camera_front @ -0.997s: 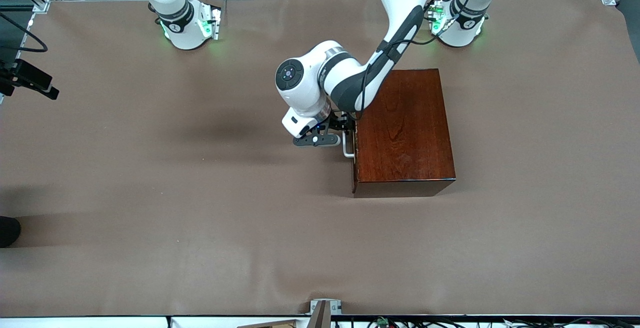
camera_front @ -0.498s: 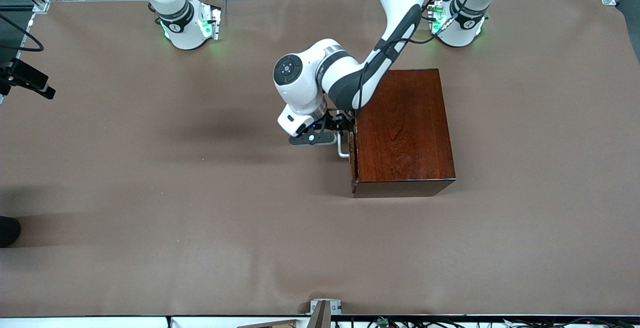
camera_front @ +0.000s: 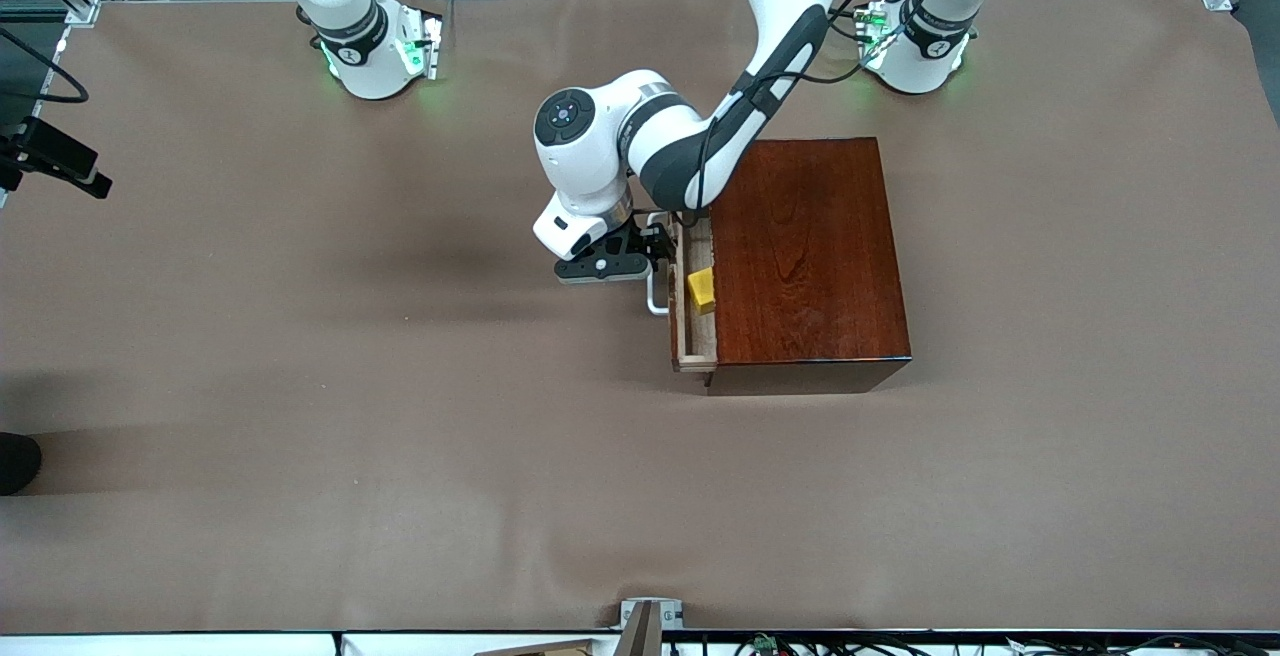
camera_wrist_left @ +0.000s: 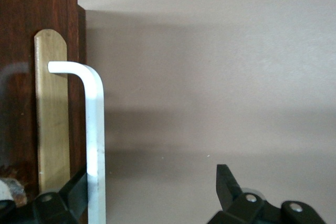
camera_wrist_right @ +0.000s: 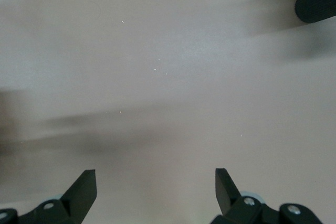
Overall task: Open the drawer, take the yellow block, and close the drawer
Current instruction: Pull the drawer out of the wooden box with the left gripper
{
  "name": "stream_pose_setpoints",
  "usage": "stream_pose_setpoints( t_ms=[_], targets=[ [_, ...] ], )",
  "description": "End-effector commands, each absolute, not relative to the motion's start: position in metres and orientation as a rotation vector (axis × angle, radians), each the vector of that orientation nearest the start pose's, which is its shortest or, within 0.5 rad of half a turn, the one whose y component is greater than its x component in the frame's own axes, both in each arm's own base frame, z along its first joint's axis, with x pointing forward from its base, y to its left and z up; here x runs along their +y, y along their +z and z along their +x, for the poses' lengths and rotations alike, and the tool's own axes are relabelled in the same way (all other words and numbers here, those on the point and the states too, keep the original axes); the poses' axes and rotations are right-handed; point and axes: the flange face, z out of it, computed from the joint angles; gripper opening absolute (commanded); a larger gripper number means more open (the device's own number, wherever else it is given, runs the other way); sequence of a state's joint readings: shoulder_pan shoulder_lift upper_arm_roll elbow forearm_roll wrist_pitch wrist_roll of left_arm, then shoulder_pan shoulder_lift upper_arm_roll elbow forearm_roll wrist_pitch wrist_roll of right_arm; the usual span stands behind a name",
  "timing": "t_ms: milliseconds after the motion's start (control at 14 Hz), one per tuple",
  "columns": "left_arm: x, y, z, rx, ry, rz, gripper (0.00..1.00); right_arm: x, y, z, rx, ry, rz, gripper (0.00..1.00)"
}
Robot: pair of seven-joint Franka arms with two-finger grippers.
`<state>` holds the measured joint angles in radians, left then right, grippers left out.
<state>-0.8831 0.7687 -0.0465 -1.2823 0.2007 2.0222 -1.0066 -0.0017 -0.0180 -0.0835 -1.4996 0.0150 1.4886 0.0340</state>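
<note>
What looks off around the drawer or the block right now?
Nothing stands out. The drawer is partly out of the wooden box and runs straight, the yellow block sits inside it, and the left gripper is at the white handle, fingers spread. The right gripper waits open over bare table.

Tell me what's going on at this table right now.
The left arm's tool is at the white handle of the drawer, its fingers open with one hooked inside the bar. The drawer sticks partly out of the mahogany box, and the yellow block lies inside it. The right arm waits; its tool hangs open over bare table.
</note>
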Motion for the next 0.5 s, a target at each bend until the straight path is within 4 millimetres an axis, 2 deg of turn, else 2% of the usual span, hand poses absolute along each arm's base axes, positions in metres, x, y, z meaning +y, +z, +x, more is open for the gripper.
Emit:
stream_pose_setpoints(
  t_ms=[0, 142, 285, 427],
  targets=[
    [-0.604, 0.286, 0.456, -0.014, -0.239, -3.102, 1.0, -0.053, 0.659, 0.542, 0.226, -0.015, -3.11, 1.0],
    [-0.611, 0.289, 0.453, 0.001, -0.258, -3.133, 1.0, -0.062, 0.644, 0.552, 0.255, 0.014, -3.12, 1.0],
    [-0.618, 0.292, 0.448, 0.015, -0.271, -3.166, 1.0, -0.092, 0.639, 0.549, 0.322, 0.026, -3.099, 1.0],
    [-0.622, 0.295, 0.447, -0.022, -0.256, -3.215, 1.0, -0.082, 0.615, 0.566, 0.282, 0.078, -3.117, 1.0]
  ],
)
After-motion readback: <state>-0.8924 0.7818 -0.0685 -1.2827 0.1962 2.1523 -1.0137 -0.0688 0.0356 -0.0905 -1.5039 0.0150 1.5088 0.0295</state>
